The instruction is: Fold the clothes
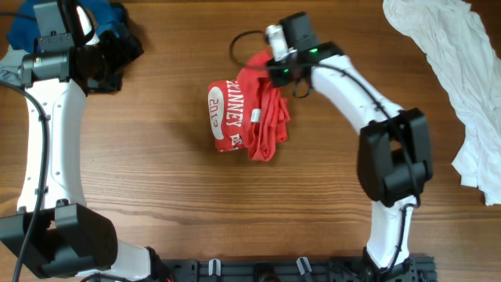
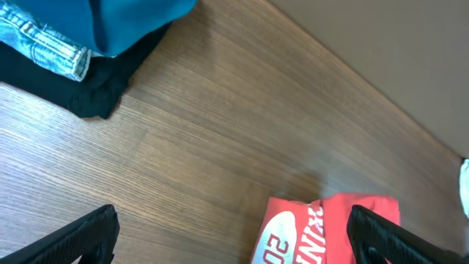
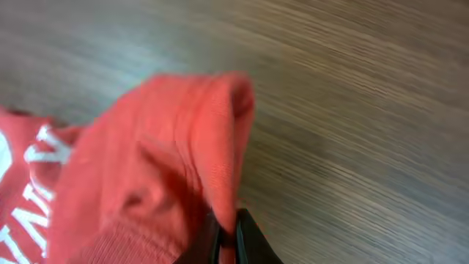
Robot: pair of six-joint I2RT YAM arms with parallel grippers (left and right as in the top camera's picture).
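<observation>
Pinching an edge of the red shirt [image 1: 246, 117] at centre frame, overhead, the right gripper [image 1: 279, 69] seems to have a thin bite. Likely risks: the edge slips free, or the bunched cloth drags rather than spreads. The bench [image 1: 156, 204] is smooth wood. White cloth [image 1: 462, 78] lies upper right, dark clothes [image 1: 117, 31] upper left, both well apart.

Left wrist: left gripper [image 2: 233, 224] wide, empty; shirt at the bottom edge, right of centre. Plain grey-brown surface beyond bench edge.

Right wrist: jaws closed on red fabric, bottom centre.

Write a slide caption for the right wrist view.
Right fingers pinch a fold of the red shirt on the wooden table.
</observation>
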